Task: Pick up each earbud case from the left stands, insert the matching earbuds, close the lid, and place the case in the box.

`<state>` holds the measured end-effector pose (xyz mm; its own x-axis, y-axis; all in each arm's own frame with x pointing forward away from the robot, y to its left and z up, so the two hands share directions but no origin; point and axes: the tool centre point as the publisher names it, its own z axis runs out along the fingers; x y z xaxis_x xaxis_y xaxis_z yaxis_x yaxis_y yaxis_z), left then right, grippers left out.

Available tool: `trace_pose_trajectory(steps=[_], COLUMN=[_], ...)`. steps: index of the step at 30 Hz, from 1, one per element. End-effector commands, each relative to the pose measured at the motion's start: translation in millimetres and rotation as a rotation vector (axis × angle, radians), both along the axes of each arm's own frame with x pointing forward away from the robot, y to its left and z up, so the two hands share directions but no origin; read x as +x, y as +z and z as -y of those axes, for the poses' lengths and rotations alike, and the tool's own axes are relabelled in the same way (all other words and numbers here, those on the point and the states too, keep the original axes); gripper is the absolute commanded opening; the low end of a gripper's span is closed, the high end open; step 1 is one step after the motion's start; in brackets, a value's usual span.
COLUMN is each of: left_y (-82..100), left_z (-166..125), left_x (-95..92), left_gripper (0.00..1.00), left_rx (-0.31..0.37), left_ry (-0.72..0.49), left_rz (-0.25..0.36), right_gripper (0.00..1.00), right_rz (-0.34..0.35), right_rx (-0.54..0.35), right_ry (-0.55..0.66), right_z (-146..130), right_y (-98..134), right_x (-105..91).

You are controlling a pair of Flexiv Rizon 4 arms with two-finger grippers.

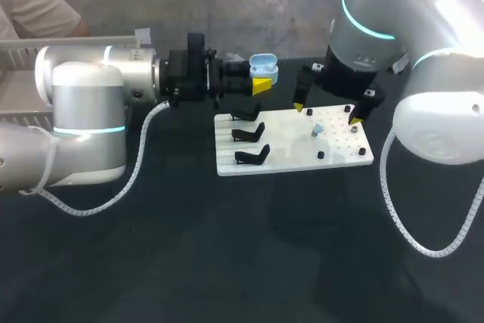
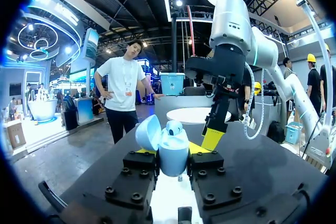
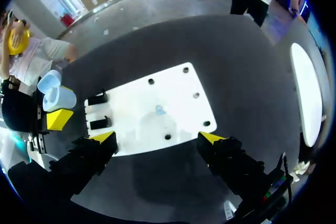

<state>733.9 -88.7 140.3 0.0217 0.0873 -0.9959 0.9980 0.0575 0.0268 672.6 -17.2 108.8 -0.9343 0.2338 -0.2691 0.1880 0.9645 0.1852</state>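
Left arm (image 1: 83, 96) reaches in level with the table. Left gripper (image 1: 261, 81) is clamped on 1 light-blue earbud case (image 2: 172, 150), both fingers against its sides. The case is upright with its lid (image 2: 148, 132) swung open, held in the air just off the white board's far left corner.

White board (image 1: 291, 158) lies flat on the dark table (image 1: 227, 262). Count on board:
- 3 black stands (image 1: 249, 134) in a column along its left edge, all bare
- 1 small pale earbud (image 3: 160, 110) near the centre
- 4 black pegs (image 3: 185, 70) and 1 silvery-grey peg across the right half

Right gripper (image 1: 327, 113) hangs over the board's right half, fingers spread wide, holding nothing.
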Motion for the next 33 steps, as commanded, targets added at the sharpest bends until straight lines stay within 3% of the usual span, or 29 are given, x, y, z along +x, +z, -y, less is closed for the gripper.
trace_pose_trajectory(steps=[1,12,14,19,29,33], left_y=[-0.8,-0.8,-0.8,-0.8,-0.8,-0.8], left_z=[0,0,0,0,0,0], left_x=[-1.7,-1.7,-1.7,-1.7,-1.7,-1.7], left_gripper=[0.0,0.0,0.0,0.0,0.0,0.0], left_rx=[-0.005,-0.005,-0.005,-0.005,-0.005,-0.005], left_ry=[0.005,0.005,0.005,0.005,0.005,0.005], left_rz=[0.005,0.005,0.005,0.005,0.005,0.005], right_gripper=[1.0,1.0,0.93,0.9,0.73,0.57], right_rz=[-0.011,-0.041,-0.045,-0.05,-0.063,-0.069], right_rx=[0.019,0.107,0.117,0.138,0.163,0.174], right_ry=[0.002,-0.066,-0.072,-0.074,-0.085,-0.082], right_z=[0,3,3,3,0,-2], right_y=[-28,-61,-63,-69,-74,-75], right_x=[17.1,27.7,28.5,30.5,36.7,36.4])
